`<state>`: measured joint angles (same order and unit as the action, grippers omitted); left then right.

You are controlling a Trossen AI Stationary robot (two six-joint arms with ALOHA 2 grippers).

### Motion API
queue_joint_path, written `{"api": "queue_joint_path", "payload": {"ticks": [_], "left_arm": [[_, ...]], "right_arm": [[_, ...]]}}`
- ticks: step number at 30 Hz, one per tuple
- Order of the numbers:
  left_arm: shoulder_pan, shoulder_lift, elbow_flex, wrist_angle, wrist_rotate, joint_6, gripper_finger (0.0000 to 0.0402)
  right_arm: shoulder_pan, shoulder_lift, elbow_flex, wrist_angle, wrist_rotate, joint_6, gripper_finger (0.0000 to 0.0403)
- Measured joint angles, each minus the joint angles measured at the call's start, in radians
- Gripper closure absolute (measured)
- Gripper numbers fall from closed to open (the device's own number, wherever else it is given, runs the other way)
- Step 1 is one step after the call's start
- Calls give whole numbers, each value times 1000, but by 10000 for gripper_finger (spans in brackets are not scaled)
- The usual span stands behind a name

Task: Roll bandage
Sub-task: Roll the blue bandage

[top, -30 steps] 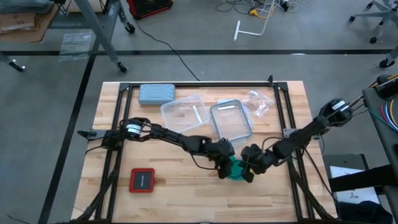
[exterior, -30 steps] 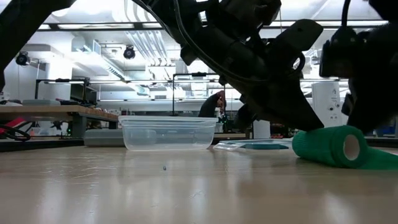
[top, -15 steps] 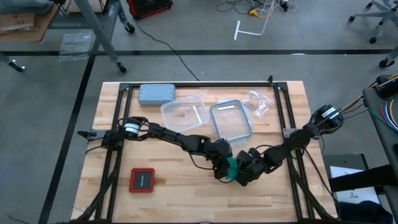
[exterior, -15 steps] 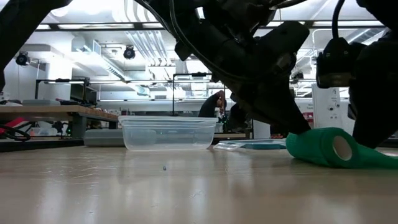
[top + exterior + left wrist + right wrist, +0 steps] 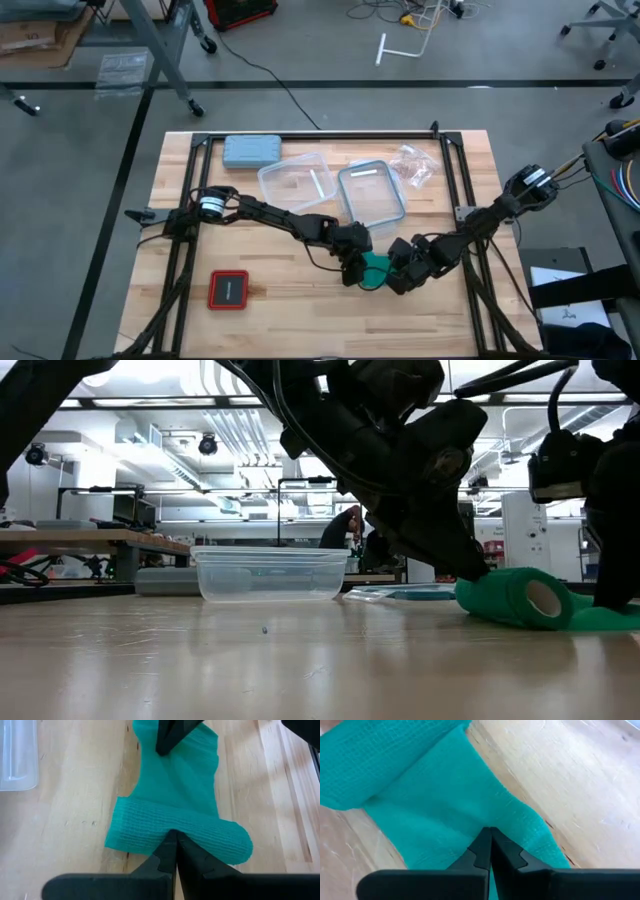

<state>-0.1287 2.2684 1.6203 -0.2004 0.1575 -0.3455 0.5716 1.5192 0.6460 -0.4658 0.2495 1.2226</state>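
From above, the bandage (image 5: 374,268) lies on the counter (image 5: 280,300), just in front of the clear tub lid (image 5: 372,190). The left claw (image 5: 352,272) and right claw (image 5: 400,277) sit on either side of it, so the rolling looks part done.

From low down, the roll (image 5: 512,596) has a flat tail beside it, with open wood in front.

The left wrist view shows closed fingers (image 5: 170,851) pressing the roll. The right wrist view shows closed fingers (image 5: 487,851) pinning the flat tail. Next, roll on while the tail stays tight.
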Motion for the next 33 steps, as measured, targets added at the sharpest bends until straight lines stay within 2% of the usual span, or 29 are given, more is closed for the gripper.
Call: {"api": "queue_joint_path", "payload": {"ticks": [12,27,33], "left_arm": [[-3,0,0,7,-39,-12,401],[-4,0,0,8,-43,-27,401],[-3,2,0,31,-41,-20,401]], "right_arm": [[93,-2,0,-56,1,103,401],[133,-35,-5,-71,-35,191,401],[148,-75,-8,-69,3,195,401]]}}
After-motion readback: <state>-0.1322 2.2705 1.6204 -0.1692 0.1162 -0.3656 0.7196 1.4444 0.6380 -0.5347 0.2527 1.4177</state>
